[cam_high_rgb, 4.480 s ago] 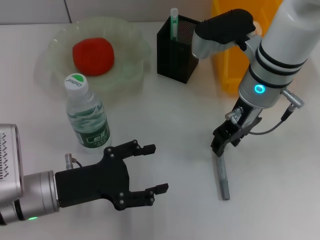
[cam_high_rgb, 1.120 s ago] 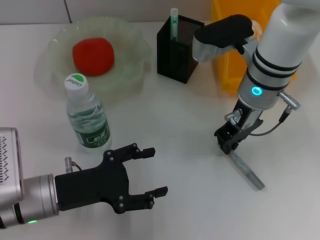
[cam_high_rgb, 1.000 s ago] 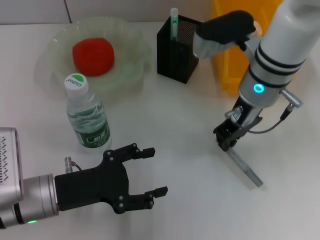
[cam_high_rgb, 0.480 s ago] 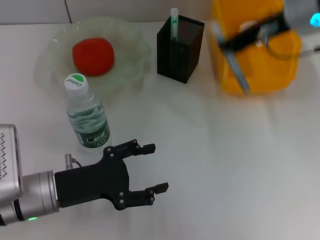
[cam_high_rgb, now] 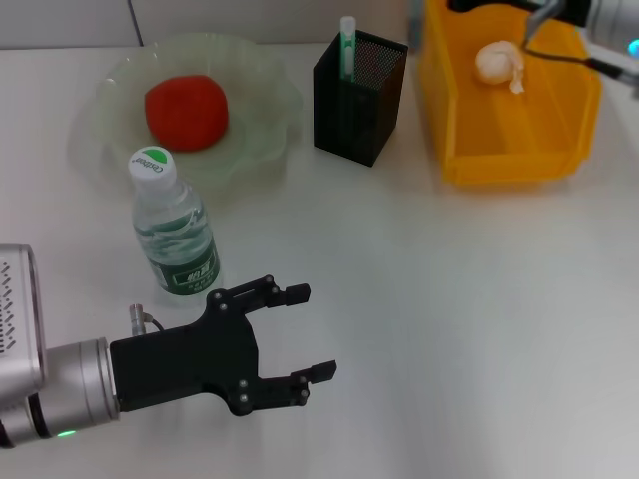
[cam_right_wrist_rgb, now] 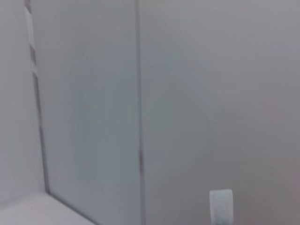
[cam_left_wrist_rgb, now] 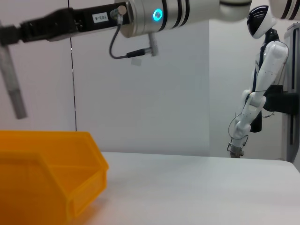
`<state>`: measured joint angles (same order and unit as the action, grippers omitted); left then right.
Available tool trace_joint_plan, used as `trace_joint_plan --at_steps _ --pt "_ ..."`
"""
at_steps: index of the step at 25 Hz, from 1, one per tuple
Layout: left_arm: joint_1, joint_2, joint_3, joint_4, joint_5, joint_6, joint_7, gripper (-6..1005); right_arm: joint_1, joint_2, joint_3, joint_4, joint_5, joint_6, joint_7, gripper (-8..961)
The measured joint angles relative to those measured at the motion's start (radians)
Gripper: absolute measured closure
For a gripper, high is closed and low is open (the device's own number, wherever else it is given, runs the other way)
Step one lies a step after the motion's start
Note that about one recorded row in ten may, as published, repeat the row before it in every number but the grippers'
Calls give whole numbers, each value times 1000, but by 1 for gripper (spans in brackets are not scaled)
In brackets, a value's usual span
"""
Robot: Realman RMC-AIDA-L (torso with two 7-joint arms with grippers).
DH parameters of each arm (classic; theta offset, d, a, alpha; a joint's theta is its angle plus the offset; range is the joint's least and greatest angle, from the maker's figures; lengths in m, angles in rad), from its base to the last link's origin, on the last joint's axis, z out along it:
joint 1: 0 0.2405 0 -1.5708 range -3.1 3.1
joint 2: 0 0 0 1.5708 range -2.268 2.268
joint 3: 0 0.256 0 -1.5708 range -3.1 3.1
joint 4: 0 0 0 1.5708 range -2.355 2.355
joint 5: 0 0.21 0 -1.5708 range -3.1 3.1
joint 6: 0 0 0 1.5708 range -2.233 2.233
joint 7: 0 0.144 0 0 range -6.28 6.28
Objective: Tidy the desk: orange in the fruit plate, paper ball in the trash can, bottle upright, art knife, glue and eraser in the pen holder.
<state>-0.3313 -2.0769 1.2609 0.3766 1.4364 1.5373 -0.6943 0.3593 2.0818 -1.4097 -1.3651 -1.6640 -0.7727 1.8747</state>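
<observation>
left gripper low over the near-left of the worktop, black fingers spread apart, nothing between them; it touches no object.

just beyond it, bottle upright on the worktop, white cap on top, label facing the camera. it stands just in front of the plate's near rim.

plate at far left, pale green, scalloped edge. orange rests inside it, left of centre.

pen holder to the right of the plate, black mesh, upright. knife stands in it on end, white tip poking above the rim at the far-left corner. eraser not made out in any view.

bin right of the pen holder, close beside it, yellow, open side up. paper ball lies inside toward the far end.

right arm shows only at the top right edge of the head view, above the far end of the bin, a cable trailing from it. the left wrist view catches it from the side: right gripper raised well above the bin, closed on the upper end of the glue, which hangs nearly upright with a slight tilt, clear of the bin's rim. right wrist view shows mostly a pale wall.
</observation>
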Motion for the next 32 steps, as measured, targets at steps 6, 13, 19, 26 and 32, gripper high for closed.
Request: trace_joint_plan --at_steps 6,13,19,26,32 --pt "2 0 3 -1 -3 -2 1 186 124 -3 77 356 430 -100 -400 833" --pt "2 0 8 -1 -3 -5 8 186 302 -2 245 732 494 -157 -620 835" --pt "4 0 9 -1 -3 -5 8 186 357 -4 261 822 490 -150 -682 804" --pt "10 -2 9 -1 -2 -5 9 186 370 1 255 851 491 -110 -681 761" --pt "11 -1 9 -1 -2 -1 9 186 304 4 251 818 487 -149 -681 724"
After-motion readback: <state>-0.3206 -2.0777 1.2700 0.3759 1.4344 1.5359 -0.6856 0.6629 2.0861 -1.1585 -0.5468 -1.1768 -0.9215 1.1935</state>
